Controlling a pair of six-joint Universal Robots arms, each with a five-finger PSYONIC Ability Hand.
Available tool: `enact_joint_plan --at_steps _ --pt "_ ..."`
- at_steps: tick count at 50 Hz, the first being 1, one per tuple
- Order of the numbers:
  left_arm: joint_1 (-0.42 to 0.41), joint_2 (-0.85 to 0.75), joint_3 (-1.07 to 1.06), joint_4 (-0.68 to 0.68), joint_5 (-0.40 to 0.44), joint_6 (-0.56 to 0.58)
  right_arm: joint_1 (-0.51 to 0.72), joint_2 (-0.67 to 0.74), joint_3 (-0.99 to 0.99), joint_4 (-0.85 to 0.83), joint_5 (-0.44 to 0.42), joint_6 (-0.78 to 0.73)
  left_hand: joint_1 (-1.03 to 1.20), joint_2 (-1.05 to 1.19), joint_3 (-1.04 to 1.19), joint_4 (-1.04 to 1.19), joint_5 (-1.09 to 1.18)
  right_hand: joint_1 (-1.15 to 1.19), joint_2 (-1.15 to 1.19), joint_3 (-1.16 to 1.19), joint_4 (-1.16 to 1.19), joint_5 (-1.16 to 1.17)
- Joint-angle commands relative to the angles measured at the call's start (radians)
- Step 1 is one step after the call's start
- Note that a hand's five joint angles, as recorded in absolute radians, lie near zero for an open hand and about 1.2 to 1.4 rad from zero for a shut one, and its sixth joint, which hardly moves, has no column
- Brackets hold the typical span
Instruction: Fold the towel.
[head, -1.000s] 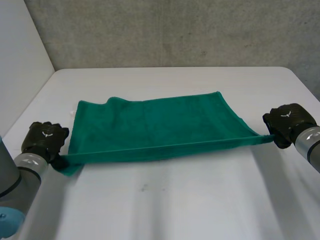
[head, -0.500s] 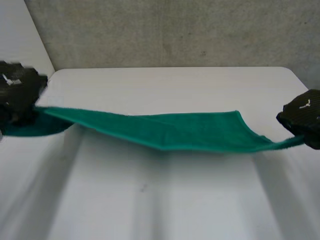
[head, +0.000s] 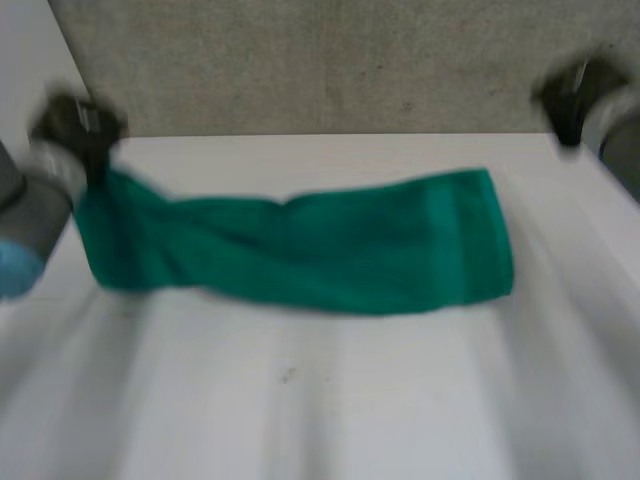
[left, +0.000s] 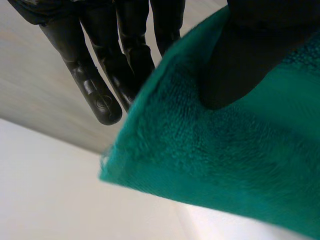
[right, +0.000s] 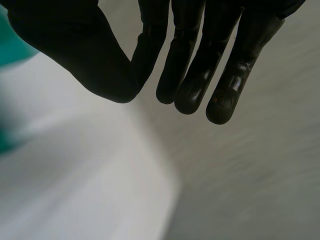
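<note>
The green towel (head: 300, 250) stretches across the middle of the white table (head: 330, 400) as a long band. Its left end rises to my left hand (head: 75, 125), which is lifted near the table's far left corner. In the left wrist view the thumb (left: 235, 60) pinches the towel's edge (left: 225, 165) against the straight fingers (left: 95, 75). My right hand (head: 572, 100) is raised at the far right, apart from the towel's right end. In the right wrist view that hand (right: 100, 55) has its thumb closed against straight fingers with no cloth between. A sliver of towel (right: 12, 50) shows beside it.
A grey concrete wall (head: 330, 60) runs behind the table's far edge. The table's near half (head: 300, 420) is bare white surface.
Both hands have risen and moved toward the far edge. The left one carried its corner up. The towel's right corner has come out of the right hand and dropped.
</note>
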Motion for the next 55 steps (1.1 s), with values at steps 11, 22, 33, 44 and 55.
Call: enact_joint_plan --at_steps 11,22,33,44,55 --pt "-0.036 0.146 -0.138 0.316 0.043 -0.169 0.012 -0.259 0.308 -0.283 -0.148 0.199 0.228 0.199 0.204 0.202 0.272 0.416 0.222 0.213 0.203 0.217" --pt "-0.088 0.354 -0.347 0.316 0.052 -0.164 0.030 -0.024 0.387 -0.154 -0.185 0.239 0.228 0.199 0.204 0.202 0.272 -0.798 -0.992 -1.001 -1.010 -0.997" --pt "-0.179 0.583 -0.295 0.289 0.057 -0.161 0.044 0.129 0.155 -0.062 -0.516 0.555 0.228 0.199 0.204 0.202 0.272 -0.806 -1.000 -1.009 -1.018 -1.005" --pt "-0.202 0.604 -0.233 0.238 0.049 -0.085 0.193 0.309 0.066 -0.016 -0.579 0.681 0.228 0.199 0.204 0.202 0.272 -0.770 -0.963 -0.972 -0.982 -0.968" --pt "-0.228 0.617 -0.220 0.232 0.040 -0.048 0.280 0.398 0.038 -0.079 -0.460 0.695 0.228 0.199 0.204 0.202 0.272 -0.705 -0.898 -0.907 -0.917 -0.903"
